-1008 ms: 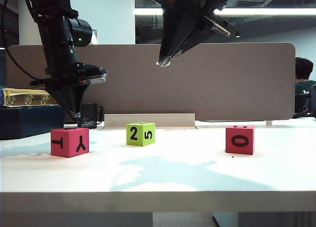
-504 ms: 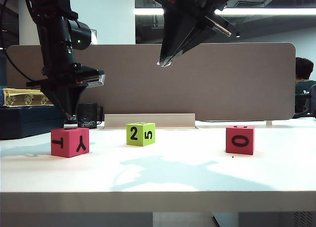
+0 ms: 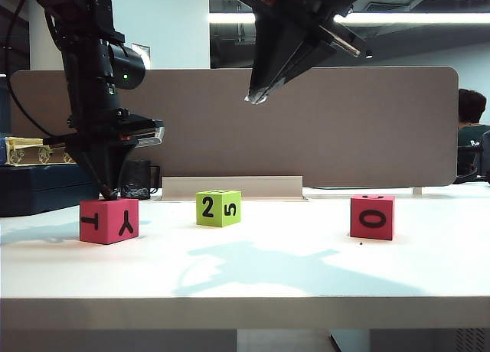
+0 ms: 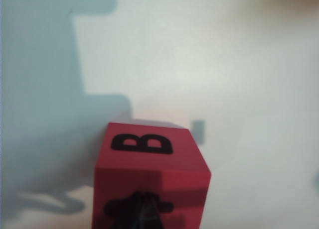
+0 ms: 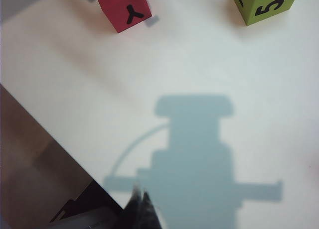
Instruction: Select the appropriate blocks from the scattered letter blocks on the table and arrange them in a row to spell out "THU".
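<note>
Exterior view: nothing is lined up yet. Left of the green block (image 3: 218, 207), the left gripper (image 3: 109, 194), shut and empty, touches the T block (image 3: 109, 220); the 0 block (image 3: 372, 216) sits right. High above, the right gripper (image 3: 253, 99) is shut, empty.

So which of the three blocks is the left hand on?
The red block with T and Y, farthest left; the shut left hand sits at its top.
</note>
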Controlling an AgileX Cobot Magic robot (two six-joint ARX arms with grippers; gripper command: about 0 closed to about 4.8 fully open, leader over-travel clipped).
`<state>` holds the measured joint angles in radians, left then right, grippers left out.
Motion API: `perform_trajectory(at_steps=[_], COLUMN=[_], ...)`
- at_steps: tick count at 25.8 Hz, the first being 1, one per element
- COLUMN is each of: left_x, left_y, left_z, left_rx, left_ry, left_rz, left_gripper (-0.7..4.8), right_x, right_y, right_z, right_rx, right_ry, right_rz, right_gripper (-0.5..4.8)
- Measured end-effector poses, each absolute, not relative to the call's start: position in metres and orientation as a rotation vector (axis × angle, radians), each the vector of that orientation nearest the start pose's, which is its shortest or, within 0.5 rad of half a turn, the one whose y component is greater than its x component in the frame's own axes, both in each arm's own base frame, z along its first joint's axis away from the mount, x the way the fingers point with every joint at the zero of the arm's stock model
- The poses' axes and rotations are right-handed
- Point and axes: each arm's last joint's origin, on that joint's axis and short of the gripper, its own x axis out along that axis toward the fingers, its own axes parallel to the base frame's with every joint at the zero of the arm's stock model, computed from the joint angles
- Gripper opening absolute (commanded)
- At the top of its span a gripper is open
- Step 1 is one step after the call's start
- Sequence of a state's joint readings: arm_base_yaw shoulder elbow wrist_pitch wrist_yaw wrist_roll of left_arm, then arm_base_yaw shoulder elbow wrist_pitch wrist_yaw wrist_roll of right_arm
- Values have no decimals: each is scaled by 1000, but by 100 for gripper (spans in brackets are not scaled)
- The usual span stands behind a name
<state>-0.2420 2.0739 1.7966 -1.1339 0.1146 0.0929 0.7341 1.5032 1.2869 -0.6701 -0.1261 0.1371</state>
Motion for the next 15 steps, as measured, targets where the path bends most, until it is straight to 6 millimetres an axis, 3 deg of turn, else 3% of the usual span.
perform_trajectory(at_steps=[15], left_x=[437], left_y=[-104], left_z=[228], left_rx=[174], left_ry=[1075], left_rz=[-317], left_gripper=[-6], right_x=[232], right_y=[214], right_z=[298], right_rx=[-153], right_ry=[925], right_rz=[737], right_gripper=[-5])
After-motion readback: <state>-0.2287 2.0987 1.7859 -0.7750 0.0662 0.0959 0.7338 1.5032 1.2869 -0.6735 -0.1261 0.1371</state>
